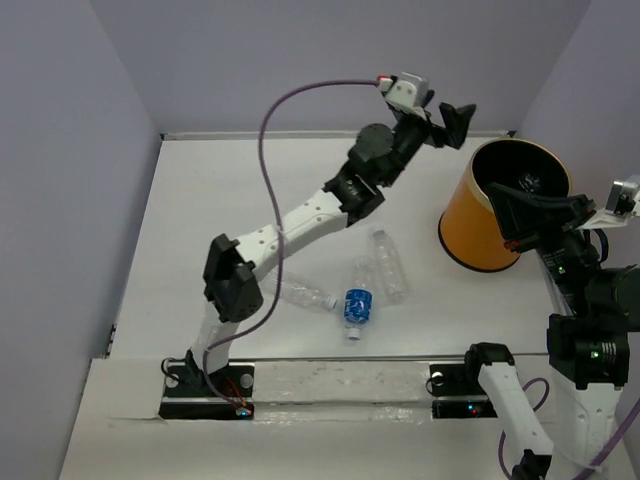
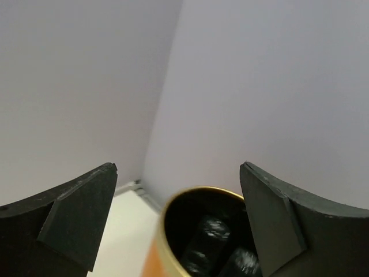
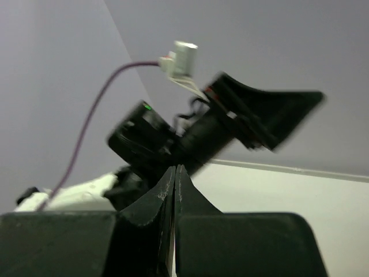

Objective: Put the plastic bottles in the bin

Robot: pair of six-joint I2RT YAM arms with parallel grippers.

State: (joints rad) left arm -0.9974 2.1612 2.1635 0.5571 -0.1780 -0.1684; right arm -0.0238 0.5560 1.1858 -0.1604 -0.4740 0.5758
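Note:
The orange bin (image 1: 470, 235) stands at the back right. In the left wrist view its pale rim (image 2: 167, 216) shows below, with clear plastic bottles (image 2: 210, 236) lying in its black interior. My left gripper (image 1: 452, 122) is open and empty, raised above the table just left of the bin; it also shows in the left wrist view (image 2: 179, 173). My right gripper (image 1: 503, 203) is shut and empty over the bin's near side, its tips (image 3: 174, 170) pressed together. Three bottles lie on the table: a clear one (image 1: 388, 262), a blue-labelled one (image 1: 357, 305) and another clear one (image 1: 305, 295).
Purple walls enclose the table on the left, back and right. The left arm (image 1: 300, 215) stretches diagonally over the table's middle, with its purple cable (image 1: 268, 130) looping above. The right wrist view shows the left gripper (image 3: 253, 112) ahead, blurred.

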